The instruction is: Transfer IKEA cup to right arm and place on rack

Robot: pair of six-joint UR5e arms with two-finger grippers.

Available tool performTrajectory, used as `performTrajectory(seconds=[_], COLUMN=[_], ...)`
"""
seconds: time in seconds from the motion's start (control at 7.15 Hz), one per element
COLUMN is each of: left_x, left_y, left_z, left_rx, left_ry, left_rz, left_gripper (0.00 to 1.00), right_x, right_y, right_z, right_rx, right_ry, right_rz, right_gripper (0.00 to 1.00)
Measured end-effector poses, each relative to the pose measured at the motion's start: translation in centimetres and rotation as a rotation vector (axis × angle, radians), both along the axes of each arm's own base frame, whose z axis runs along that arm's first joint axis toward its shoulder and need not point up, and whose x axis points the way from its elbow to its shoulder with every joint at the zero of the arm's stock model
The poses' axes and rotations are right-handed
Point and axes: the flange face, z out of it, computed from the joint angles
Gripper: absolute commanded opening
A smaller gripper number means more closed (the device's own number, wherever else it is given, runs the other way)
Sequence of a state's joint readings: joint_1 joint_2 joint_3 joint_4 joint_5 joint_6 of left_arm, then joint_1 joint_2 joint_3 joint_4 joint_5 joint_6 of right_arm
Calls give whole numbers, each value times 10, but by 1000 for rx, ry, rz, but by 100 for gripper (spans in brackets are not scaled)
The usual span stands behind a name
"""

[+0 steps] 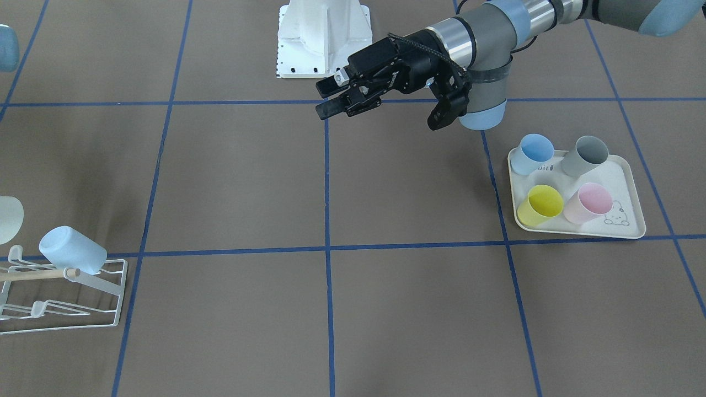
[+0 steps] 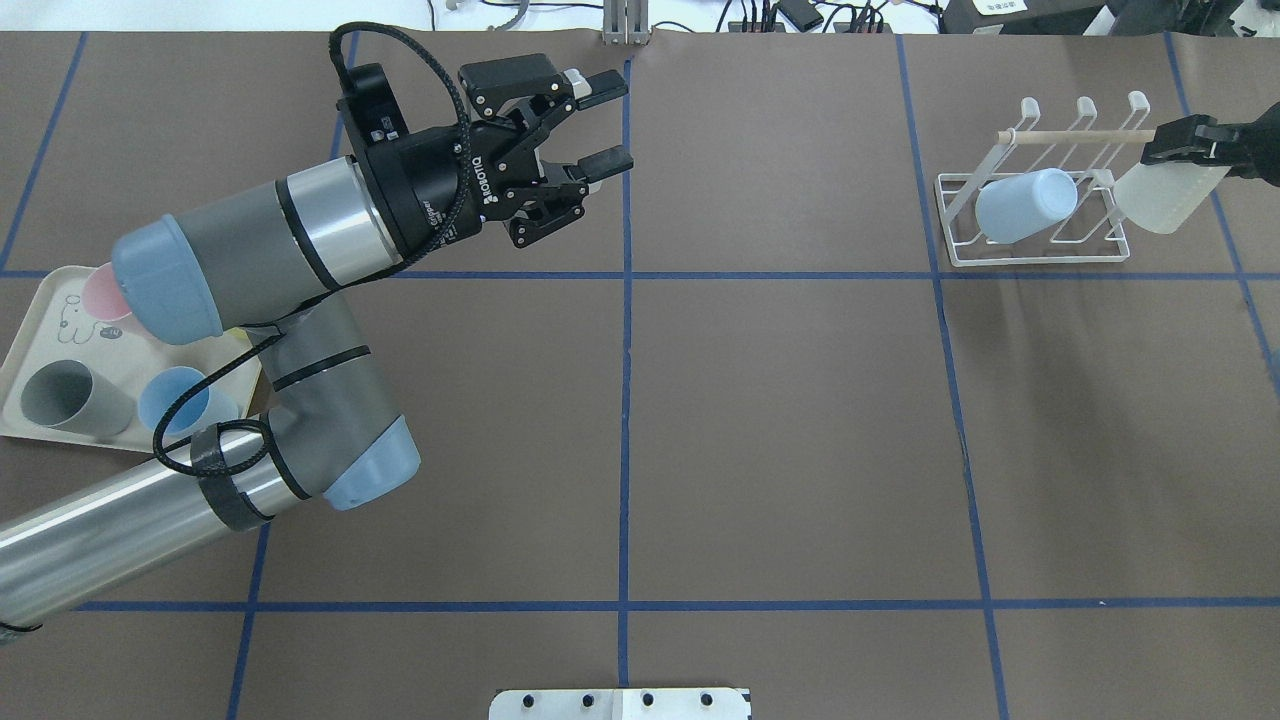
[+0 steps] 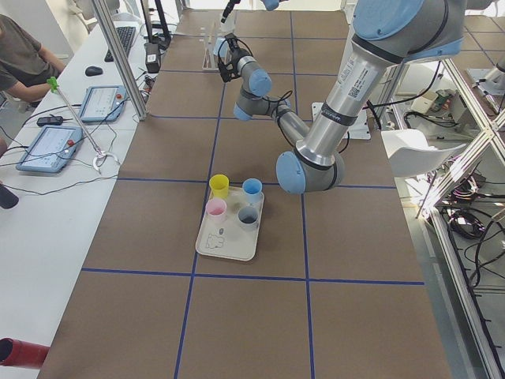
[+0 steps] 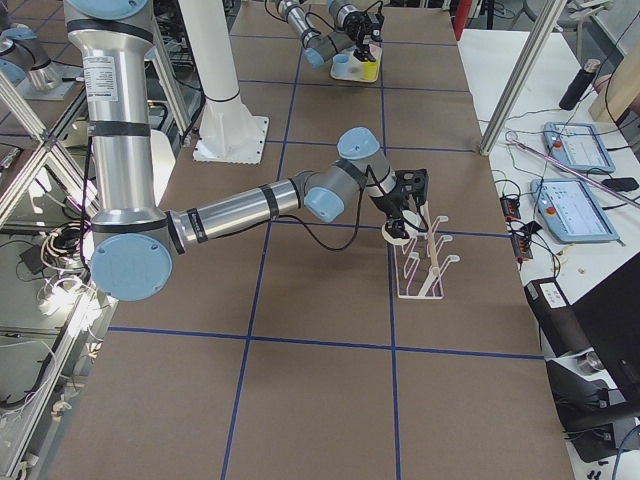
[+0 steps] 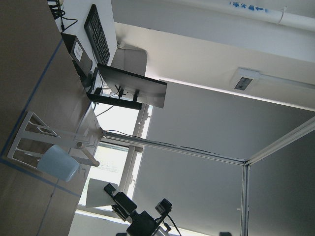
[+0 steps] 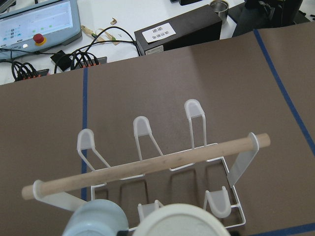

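Observation:
A white translucent IKEA cup [image 2: 1165, 198] is tilted at the right end of the rack [image 2: 1040, 255], with my right gripper [image 2: 1168, 160] shut on it. In the right wrist view the cup's rim [image 6: 179, 222] sits just below the rack's wooden rod [image 6: 147, 164]. In the front view only the cup's edge [image 1: 8, 220] shows above the rack [image 1: 66, 309]. A light blue cup [image 2: 1025, 205] lies slanted on a prong of the rack. My left gripper [image 2: 605, 125] hangs open and empty over the table's middle, far from the rack.
A cream tray [image 1: 629, 226] at the left arm's side holds blue [image 1: 534, 153], grey [image 1: 586, 156], yellow [image 1: 541, 204] and pink [image 1: 589, 203] cups. The left arm's elbow [image 2: 330, 440] is beside the tray. A person [image 3: 20, 55] sits at a side bench.

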State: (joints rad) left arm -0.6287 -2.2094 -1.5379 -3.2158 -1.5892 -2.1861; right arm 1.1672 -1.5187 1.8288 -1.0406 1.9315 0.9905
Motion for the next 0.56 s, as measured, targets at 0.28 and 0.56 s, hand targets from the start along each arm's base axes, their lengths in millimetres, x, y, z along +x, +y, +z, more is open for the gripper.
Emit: performTrajectory(seconds=[0.28, 0.56], left_x=[1, 1], left_y=[1, 2], left_z=[-1, -1], left_rx=[0, 1], left_ry=[1, 1], left_rz=[2, 3], left_gripper=[69, 69], right_x=[-7, -11], right_y=[-16, -26], right_z=[-2, -1], right_rx=[0, -3], right_ry=[-1, 0], right_rz=[3, 5], right_gripper=[0, 0])
